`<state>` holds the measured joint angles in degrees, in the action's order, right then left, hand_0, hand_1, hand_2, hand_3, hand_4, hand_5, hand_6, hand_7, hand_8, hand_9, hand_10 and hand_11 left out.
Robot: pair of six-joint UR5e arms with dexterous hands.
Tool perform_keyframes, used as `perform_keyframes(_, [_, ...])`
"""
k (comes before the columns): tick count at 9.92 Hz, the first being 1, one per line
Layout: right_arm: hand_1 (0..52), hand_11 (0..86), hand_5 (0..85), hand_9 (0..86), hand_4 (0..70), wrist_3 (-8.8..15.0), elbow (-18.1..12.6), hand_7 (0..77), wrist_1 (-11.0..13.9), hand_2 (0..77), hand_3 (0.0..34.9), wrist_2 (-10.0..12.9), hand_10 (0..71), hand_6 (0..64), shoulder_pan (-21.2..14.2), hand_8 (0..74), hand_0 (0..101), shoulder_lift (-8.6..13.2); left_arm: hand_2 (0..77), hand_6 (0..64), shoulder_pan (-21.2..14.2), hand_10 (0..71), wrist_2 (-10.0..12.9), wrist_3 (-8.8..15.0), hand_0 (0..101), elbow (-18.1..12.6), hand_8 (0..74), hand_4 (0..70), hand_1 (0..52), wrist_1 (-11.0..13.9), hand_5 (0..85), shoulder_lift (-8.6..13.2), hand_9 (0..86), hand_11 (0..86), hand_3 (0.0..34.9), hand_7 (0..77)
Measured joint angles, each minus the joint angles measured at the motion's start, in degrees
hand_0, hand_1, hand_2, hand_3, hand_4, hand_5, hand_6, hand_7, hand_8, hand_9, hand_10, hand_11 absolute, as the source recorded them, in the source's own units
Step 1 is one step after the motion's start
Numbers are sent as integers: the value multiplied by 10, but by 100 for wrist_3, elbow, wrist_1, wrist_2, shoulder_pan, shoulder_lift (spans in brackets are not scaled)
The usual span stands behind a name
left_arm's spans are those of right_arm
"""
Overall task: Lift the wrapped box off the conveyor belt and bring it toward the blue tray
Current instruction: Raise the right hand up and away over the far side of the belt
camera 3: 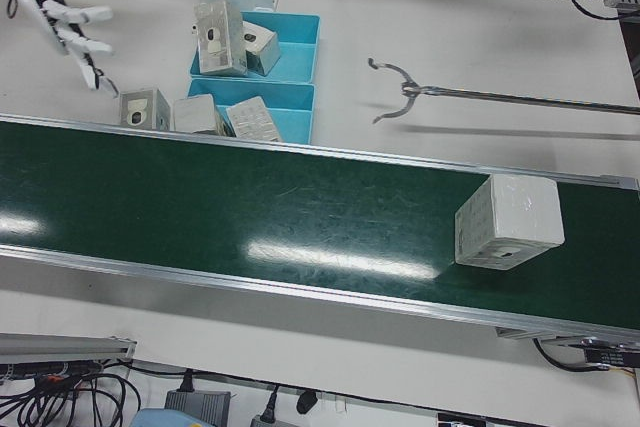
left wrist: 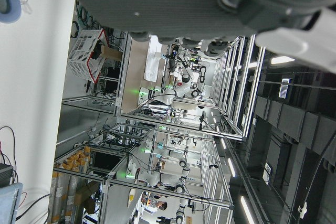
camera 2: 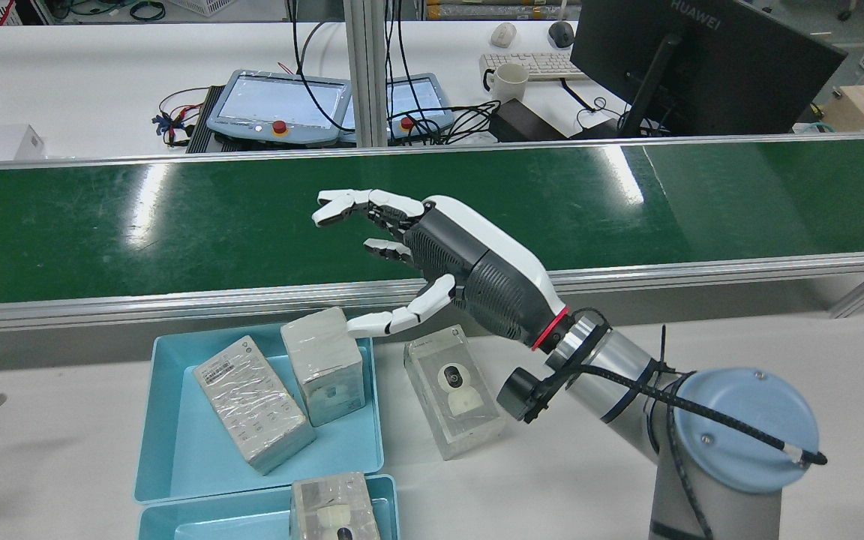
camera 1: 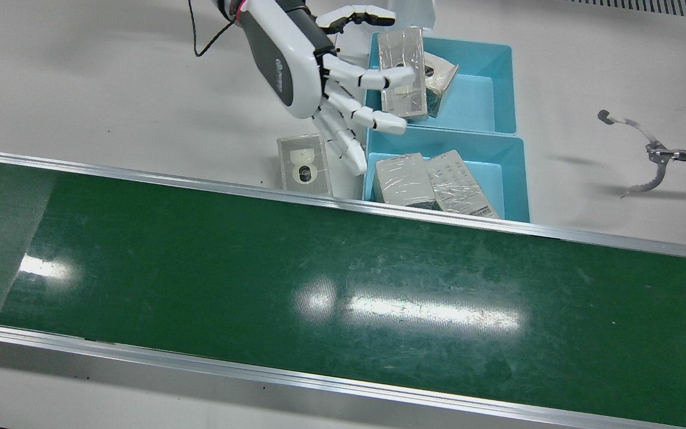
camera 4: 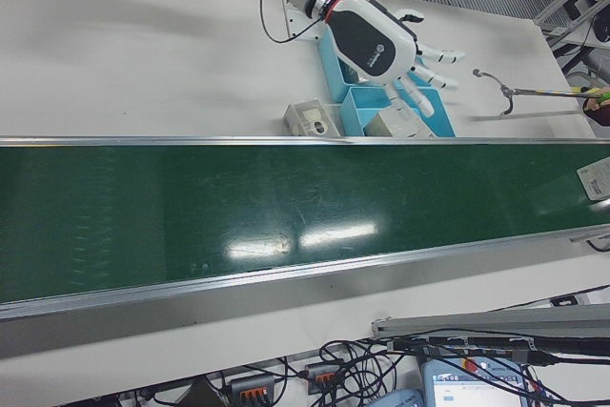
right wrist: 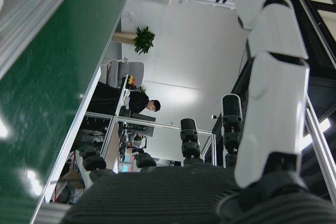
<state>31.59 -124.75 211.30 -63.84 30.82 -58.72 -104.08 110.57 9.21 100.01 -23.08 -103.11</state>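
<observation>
The wrapped box (camera 3: 508, 219) stands on the green conveyor belt (camera 3: 250, 197) at its far end on the left arm's side. It also shows at the right edge of the right-front view (camera 4: 596, 178). My right hand (camera 1: 295, 59) is open and empty, fingers spread, above the table beside two blue trays (camera 1: 513, 179). It also shows in the rear view (camera 2: 462, 270). The trays hold several wrapped boxes (camera 1: 401, 179). The left hand view shows the grey underside of my left hand (left wrist: 184, 3); its fingers are hidden.
Another wrapped box (camera 1: 304, 165) lies on the table beside the belt rail and the near tray, under my right hand. A metal claw on a long rod (camera 1: 646, 155) reaches over the table past the trays. Monitors and cables lie beyond the belt (camera 2: 432, 202).
</observation>
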Motion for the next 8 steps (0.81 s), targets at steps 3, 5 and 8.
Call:
perform_keyframes(3, [136,71,240,16,147,-711,448,142,256,235,299,-506,54,0,1412,0,459,-279,5,5,0,5,0,0,0,0,5,5,0,0,5,0,0,0,0,5])
perform_keyframes(5, [136,71,224,16,125,-979,561,125,302,235,300,-628,44,0,1894,0,459,-417,11,5,0,0,0,0,0,0,5,5,0,0,5,0,0,0,0,5])
perform_keyframes(8, [120,33,175,16,76,-1114,582,109,547,93,301,-676,16,0,2319,0,458,-458,11,5,0,5,0,0,0,0,5,5,0,0,5,0,5,0,0,5])
